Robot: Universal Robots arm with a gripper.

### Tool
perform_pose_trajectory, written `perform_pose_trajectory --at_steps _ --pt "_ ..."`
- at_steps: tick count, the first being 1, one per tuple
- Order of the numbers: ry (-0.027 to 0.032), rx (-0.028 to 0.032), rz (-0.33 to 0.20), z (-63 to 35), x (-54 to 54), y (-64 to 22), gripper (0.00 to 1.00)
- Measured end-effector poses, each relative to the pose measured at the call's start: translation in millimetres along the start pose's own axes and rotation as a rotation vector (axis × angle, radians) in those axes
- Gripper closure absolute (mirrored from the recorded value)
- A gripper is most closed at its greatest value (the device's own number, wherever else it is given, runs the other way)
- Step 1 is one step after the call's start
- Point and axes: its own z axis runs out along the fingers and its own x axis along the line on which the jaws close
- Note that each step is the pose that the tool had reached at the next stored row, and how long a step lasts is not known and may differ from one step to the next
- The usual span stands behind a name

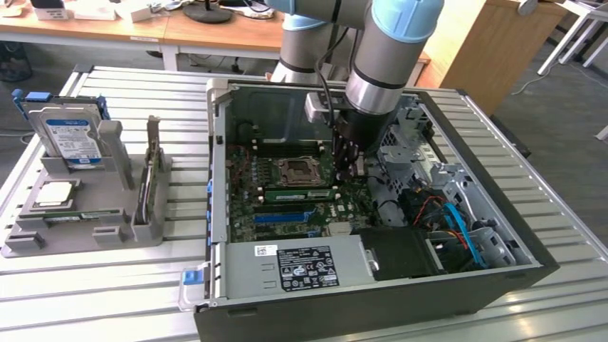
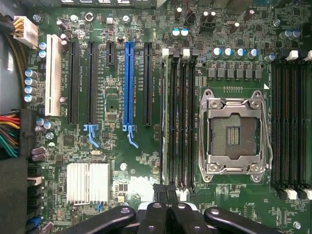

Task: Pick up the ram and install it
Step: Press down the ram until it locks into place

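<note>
Motherboard [image 2: 146, 161], gripper [image 2: 165, 192] closed beside ram [image 2: 165, 122].

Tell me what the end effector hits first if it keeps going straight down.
Probably the ram seated edge-up in its slot beside the CPU socket; the shut end effector sits right above its end, though depth is unclear.

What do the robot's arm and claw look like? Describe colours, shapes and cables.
The arm is a thick grey tube with light blue joint caps and a black ring. A black cable runs down it. The claw is black, with rounded linkage bars fastened by silver screws.
</note>
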Motion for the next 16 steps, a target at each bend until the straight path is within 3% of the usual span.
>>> perform_pose_trajectory --at_steps 16 --pt "-0.0003 0.0017 0.0 5.4 -1.6 -0.2 0.89"
